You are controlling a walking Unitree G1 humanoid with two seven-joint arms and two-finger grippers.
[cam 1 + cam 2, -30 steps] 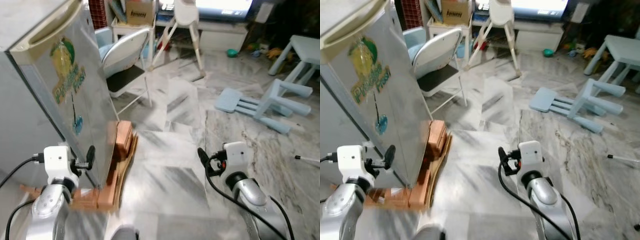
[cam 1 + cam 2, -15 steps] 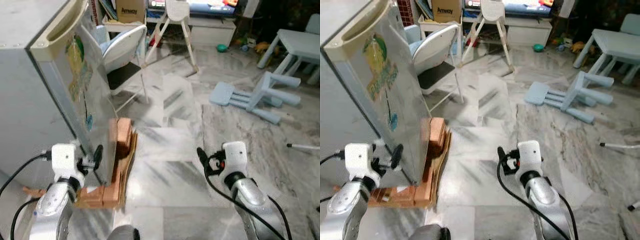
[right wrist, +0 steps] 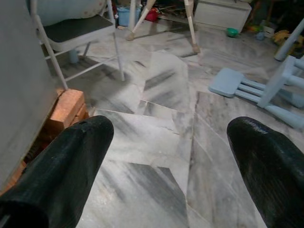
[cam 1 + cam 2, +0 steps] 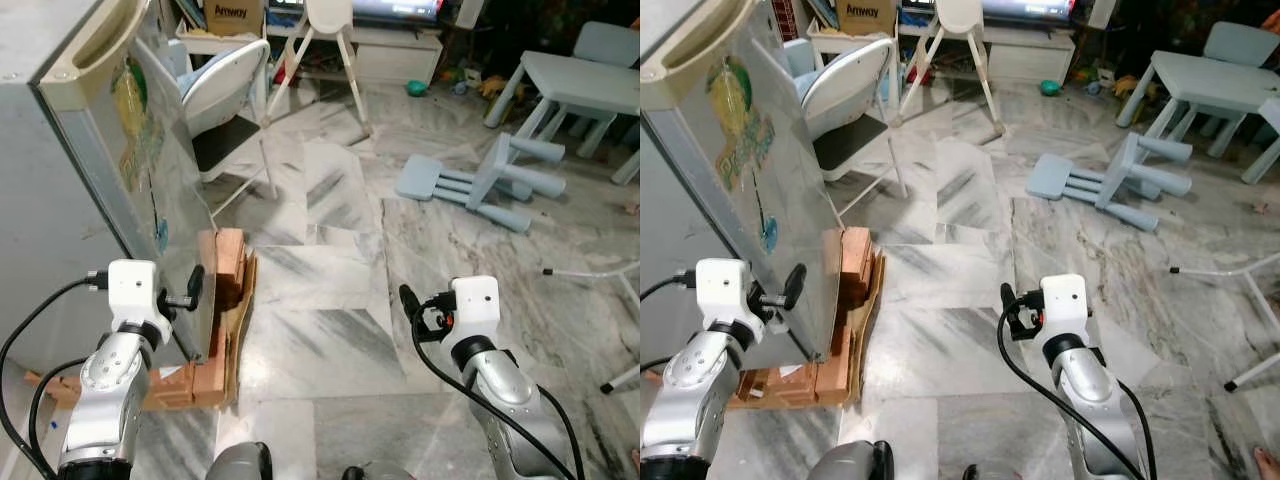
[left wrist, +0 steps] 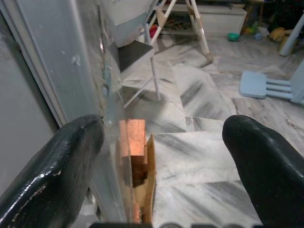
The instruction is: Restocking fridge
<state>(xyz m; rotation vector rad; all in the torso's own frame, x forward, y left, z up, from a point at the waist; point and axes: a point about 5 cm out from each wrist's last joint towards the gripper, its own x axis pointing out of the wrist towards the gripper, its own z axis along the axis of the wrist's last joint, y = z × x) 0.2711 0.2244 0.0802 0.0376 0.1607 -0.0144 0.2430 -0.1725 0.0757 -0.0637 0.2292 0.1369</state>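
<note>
Fridge, silver with a fruit sticker on its door, stands at the robot's left on a stack of bricks (cardboard is tucked beside them). Left gripper hangs at the door's lower edge, fingers spread wide, one finger beside the door edge, clasping nothing. Right gripper hovers over the marble floor, likewise spread and empty. Farther off stand a folding chair and a tipped-over blue stool.
</note>
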